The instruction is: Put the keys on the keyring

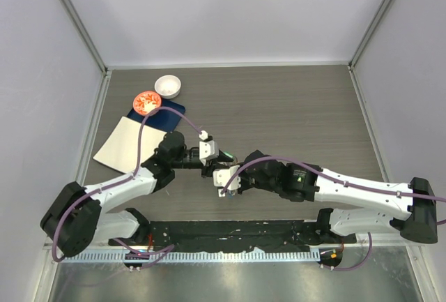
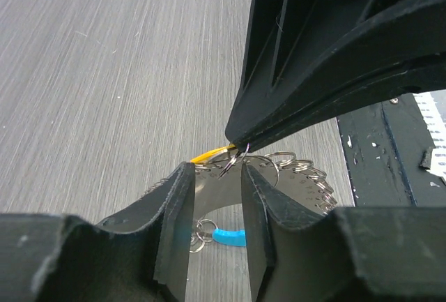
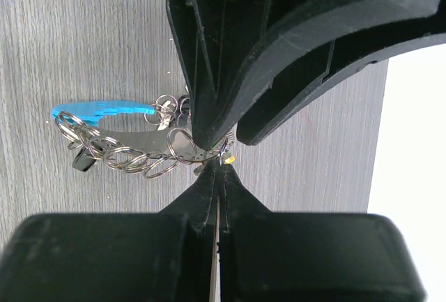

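The keyring [image 3: 118, 141] is a curved flat grey metal strip with several small split rings along its edge and a blue plastic piece [image 3: 104, 110]. It hangs well above the table. My left gripper [image 2: 212, 169] is closing around the strip, with a gap still between its fingers, and the blue piece [image 2: 230, 236] shows below. My right gripper [image 3: 220, 166] is shut on one of the keyring's thin metal rings. It holds up the strip by this ring, right at the left gripper's tips [image 3: 226, 141]. In the top view both grippers [image 1: 219, 167] meet over the table's near middle.
A white bowl [image 1: 168, 86], a red-patterned round dish [image 1: 146, 102], a dark blue mat [image 1: 173, 112] and a pale sheet [image 1: 129, 141] lie at the back left. A black rail [image 1: 230, 232] runs along the table's near edge.
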Controlling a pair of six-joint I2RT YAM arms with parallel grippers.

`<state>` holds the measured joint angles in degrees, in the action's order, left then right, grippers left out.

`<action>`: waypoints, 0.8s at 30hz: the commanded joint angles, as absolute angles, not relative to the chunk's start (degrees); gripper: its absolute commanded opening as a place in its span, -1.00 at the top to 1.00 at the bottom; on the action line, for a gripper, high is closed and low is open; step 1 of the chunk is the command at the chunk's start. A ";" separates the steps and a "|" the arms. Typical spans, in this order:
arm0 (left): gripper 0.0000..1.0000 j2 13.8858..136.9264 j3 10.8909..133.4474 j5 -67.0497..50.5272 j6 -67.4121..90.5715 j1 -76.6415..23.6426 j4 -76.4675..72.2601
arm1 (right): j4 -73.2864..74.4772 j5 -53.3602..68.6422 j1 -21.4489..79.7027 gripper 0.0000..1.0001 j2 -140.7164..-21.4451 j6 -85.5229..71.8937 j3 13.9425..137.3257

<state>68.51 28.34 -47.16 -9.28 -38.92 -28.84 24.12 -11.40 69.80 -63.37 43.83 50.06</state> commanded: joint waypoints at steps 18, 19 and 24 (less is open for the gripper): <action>1.00 66.80 26.37 -48.08 1.30 -35.24 -40.14 | 25.75 -13.71 70.14 0.98 -58.36 40.44 50.45; 1.00 66.71 26.02 -47.21 2.62 -35.24 -41.47 | 25.75 -13.71 70.05 0.99 -58.19 40.17 50.28; 1.00 66.36 23.91 -45.18 12.28 -35.24 -50.51 | 22.86 -12.92 70.14 0.98 -57.74 37.71 48.08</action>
<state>67.55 25.21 -49.12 3.01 -36.42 -39.13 24.18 -11.94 69.80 -59.57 40.66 49.54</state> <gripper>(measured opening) 0.010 0.031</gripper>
